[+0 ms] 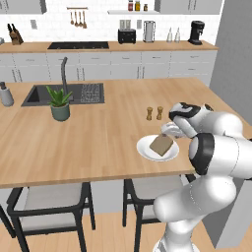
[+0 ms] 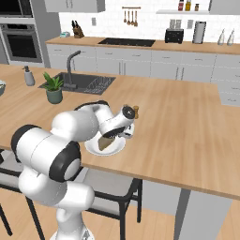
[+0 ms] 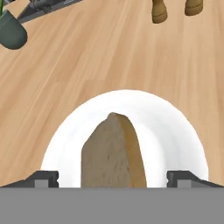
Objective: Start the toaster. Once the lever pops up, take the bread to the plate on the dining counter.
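The bread (image 3: pixel 111 153) is a brown slice with a rough, grainy face and a rounded top edge. It sits tilted on the plate (image 3: pixel 175 131), with one edge raised. The plate is round, white, smooth and shallow. It lies on the table (image 1: pixel 98 138), a wide top of light wood with long grain lines, near the front edge.

In the hand view the two dark tips of the end effector (image 3: pixel 112 178) stand wide apart, one on each side of the bread. They do not touch the slice, so the end effector is open and holds nothing.

The left base view shows the bread (image 1: pixel 162 144) as a tilted square on the plate (image 1: pixel 147 150), with the end effector (image 1: pixel 170 130) just above it. The right base view shows the bread (image 2: pixel 106 143) partly hidden under the white arm.

Two small brown shakers (image 1: pixel 154 113) stand just behind the plate. Farther off are a dark sink (image 1: pixel 49 94) with a tall tap (image 1: pixel 64 74) and a green plant in a pot (image 1: pixel 60 104).

At the back wall, on the far worktop, the black boxy toaster (image 1: pixel 126 35) stands beside a shiny steel cylinder (image 1: pixel 149 31).
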Robot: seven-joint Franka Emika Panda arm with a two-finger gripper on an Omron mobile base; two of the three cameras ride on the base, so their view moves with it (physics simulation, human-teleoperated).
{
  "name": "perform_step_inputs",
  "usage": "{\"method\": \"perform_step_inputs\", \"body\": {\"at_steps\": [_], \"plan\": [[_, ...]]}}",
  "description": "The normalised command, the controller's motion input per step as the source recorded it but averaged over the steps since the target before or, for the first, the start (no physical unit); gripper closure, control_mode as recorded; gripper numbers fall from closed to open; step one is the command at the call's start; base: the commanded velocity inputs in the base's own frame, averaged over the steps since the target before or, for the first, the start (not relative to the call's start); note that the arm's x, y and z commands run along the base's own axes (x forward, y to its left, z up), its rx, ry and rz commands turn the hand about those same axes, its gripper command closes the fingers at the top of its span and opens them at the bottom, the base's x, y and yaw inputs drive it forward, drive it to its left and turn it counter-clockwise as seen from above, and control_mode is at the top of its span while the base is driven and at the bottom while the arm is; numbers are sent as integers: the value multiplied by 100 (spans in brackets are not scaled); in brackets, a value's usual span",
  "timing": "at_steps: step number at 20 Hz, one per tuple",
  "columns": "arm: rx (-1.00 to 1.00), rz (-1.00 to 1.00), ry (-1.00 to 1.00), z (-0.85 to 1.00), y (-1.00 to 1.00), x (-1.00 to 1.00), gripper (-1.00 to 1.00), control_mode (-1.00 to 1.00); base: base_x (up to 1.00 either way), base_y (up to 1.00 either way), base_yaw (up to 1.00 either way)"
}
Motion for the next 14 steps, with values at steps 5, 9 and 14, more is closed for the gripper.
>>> {"method": "perform_step_inputs", "body": {"at_steps": [5, 9, 14], "plan": [[-25, 0, -2, 13, -5, 0, -100, -100, 0, 0, 0], [-19, -1, -12, 24, 0, -6, -100, -100, 0, 0, 0], [-8, -12, -10, 65, 0, -65, -100, -100, 0, 0, 0]]}}
